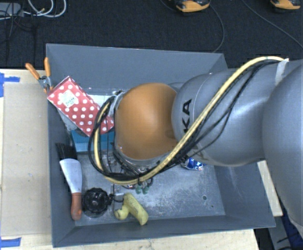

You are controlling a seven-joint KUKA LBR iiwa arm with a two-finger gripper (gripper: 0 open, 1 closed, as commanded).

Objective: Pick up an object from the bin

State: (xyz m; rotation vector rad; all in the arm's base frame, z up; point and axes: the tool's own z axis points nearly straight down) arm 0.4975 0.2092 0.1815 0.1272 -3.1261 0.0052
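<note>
Bin (209,197): a grey metal floor, bare toward the near right. The loose things lie along the near wall and the left side.
Yellow-green curved piece (132,209): it lies flat just beside the near wall, below the wrist's lower edge. I judge it the likeliest pick, though I cannot confirm this.
Black round piece (95,201): it is just beside the yellow-green piece, touching or nearly touching the reddish handle to its left.
White-bladed tool (71,177): it lies along the left wall with its handle toward me.
Gripper (137,185): it is low over the floor between the wrist and the yellow-green piece. I cannot tell how far it is open, nor whether it has hold of anything, because the orange cover (143,121) screens it.
Risk, blind closure: I may close on bare floor, or on the yellow-green and black pieces together.
Risk, wall: a sideways nudge may push the curved piece against the near wall, where I judge a grasp to be awkward.
Blue-and-white scrap (194,164): it is partly under the arm and could be dragged.
Cable loop (96,139): it hangs close to the red dotted box (77,106).
Risk, snag: lifting may catch that box, which leans in the far left corner.
</note>
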